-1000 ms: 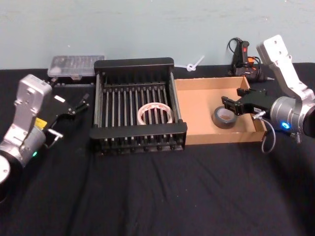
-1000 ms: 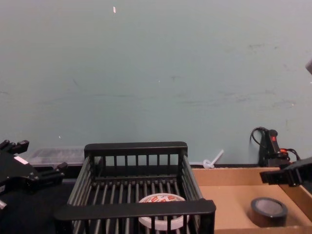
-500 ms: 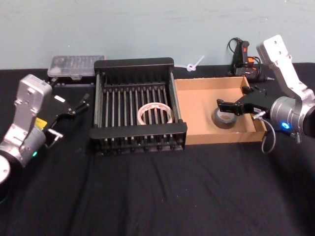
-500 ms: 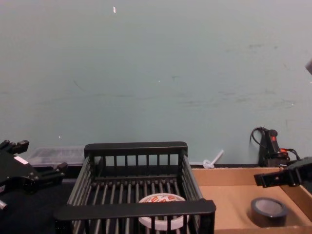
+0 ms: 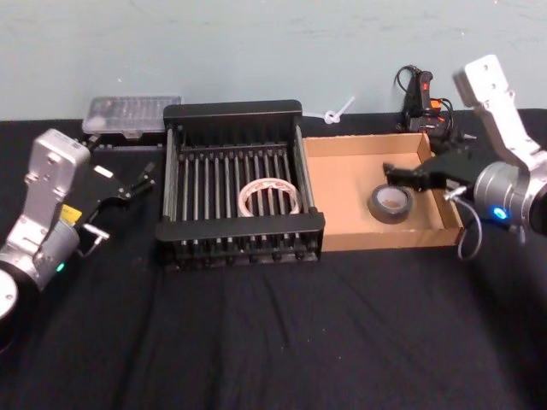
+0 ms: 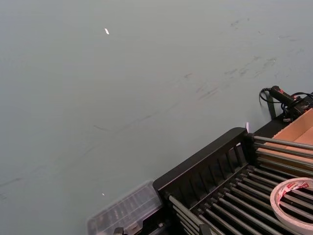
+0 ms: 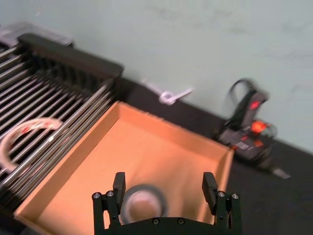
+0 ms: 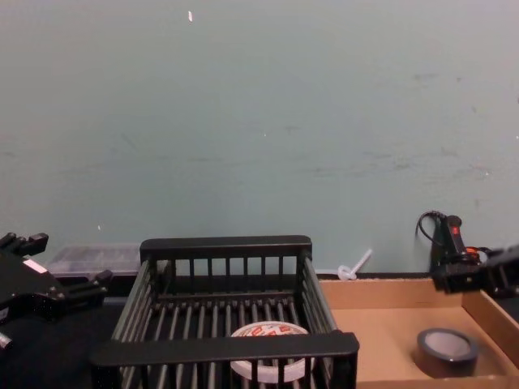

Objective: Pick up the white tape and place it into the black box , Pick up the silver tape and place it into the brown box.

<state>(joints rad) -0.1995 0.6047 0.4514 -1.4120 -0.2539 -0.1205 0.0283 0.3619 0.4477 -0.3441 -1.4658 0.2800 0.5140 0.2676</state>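
Both placements appear complete: the white tape [image 5: 269, 197] lies flat on the slatted floor of the black box [image 5: 244, 111], and the silver tape [image 5: 391, 203] lies inside the brown box [image 5: 342, 184]. The right gripper [image 7: 164, 192] hangs above the silver tape with fingers spread and empty. The left gripper [image 5: 128, 184] is parked left of the black box, also spread, so no handling seems left.
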